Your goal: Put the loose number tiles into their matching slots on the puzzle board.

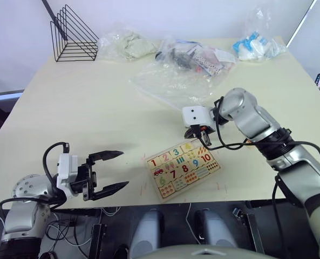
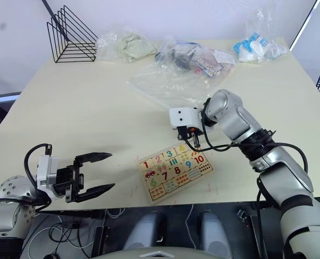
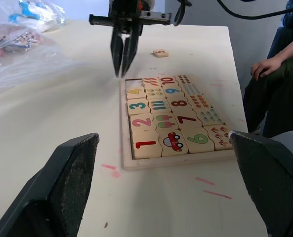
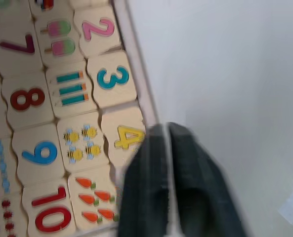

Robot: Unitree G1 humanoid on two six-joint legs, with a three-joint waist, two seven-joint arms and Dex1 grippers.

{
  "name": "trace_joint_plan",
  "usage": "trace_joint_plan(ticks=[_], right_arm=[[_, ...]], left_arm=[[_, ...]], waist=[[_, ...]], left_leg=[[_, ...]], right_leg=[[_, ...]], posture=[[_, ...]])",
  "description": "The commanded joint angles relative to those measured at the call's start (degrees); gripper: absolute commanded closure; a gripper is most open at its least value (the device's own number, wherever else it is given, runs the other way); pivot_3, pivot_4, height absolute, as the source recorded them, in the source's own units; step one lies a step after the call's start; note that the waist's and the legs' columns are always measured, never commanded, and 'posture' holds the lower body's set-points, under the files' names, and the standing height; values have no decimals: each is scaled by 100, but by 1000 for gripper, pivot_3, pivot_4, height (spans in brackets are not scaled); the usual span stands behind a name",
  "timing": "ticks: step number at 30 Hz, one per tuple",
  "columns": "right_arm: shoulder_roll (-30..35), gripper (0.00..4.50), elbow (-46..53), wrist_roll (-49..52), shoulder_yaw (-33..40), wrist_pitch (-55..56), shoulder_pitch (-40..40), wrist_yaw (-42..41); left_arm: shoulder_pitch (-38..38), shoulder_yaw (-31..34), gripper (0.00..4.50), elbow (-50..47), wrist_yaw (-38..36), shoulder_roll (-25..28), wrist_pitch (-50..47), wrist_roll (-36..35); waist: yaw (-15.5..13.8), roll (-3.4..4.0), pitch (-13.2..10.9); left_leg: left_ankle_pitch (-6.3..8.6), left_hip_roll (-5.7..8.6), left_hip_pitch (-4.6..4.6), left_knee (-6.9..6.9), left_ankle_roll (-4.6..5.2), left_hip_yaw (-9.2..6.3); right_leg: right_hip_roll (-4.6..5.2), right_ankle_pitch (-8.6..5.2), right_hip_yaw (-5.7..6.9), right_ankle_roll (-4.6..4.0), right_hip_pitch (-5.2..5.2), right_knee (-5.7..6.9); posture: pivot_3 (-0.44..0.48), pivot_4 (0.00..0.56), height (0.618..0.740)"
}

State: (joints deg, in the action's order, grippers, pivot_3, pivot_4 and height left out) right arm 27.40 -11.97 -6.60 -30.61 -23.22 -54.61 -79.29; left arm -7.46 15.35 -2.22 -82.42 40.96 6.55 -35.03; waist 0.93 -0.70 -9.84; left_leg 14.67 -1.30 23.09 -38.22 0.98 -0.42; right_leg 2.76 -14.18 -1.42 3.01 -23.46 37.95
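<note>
The puzzle board (image 1: 182,168) lies near the table's front edge, its number tiles 1 to 4 and 6 to 10 and picture tiles seated. A loose tile with an orange 5 (image 3: 160,53) lies on the table just past the board's end. My right gripper (image 3: 122,69) points down, shut with nothing in it, over the board's corner beside the yellow 4 (image 4: 126,136). The spot past the 4 is empty, so the matching slot is in view. My left gripper (image 1: 124,169) hovers wide open left of the board.
A black wire rack (image 1: 73,35) stands at the far left. Clear plastic bags (image 1: 176,81) with small items lie across the back of the table. A person's hand (image 3: 267,64) rests beyond the table's right side.
</note>
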Motion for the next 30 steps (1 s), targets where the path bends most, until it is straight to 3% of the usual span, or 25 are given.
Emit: trace_joint_plan(ticks=[1, 9, 20, 30], right_arm=[[-56, 4481, 66, 428, 491, 258, 250, 156], [-141, 4481, 62, 899, 875, 613, 947, 372], [-115, 4481, -88, 680, 683, 921, 1615, 767], [51, 4481, 1293, 1783, 1753, 264, 2148, 1062]], left_arm=[[11, 71, 0, -15, -23, 13, 19, -41], [13, 73, 0, -29, -37, 43, 3, -45], [-8, 62, 0, -111, 20, 52, -67, -31], [-155, 210, 0, -240, 505, -58, -329, -115]], waist=[[3, 0, 0], [4, 0, 0], [3, -3, 1], [-15, -3, -1]], left_leg=[[0, 0, 0, 0, 0, 0], [0, 0, 0, 0, 0, 1], [0, 0, -7, 1, 0, 3], [0, -4, -1, 0, 0, 0]], right_leg=[[0, 0, 0, 0, 0, 0], [-1, 0, -2, 0, 0, 1], [-2, 0, -3, 0, 4, 2], [1, 0, -3, 1, 3, 1]], posture=[[0, 150, 740], [0, 150, 740], [0, 150, 740], [0, 150, 740]])
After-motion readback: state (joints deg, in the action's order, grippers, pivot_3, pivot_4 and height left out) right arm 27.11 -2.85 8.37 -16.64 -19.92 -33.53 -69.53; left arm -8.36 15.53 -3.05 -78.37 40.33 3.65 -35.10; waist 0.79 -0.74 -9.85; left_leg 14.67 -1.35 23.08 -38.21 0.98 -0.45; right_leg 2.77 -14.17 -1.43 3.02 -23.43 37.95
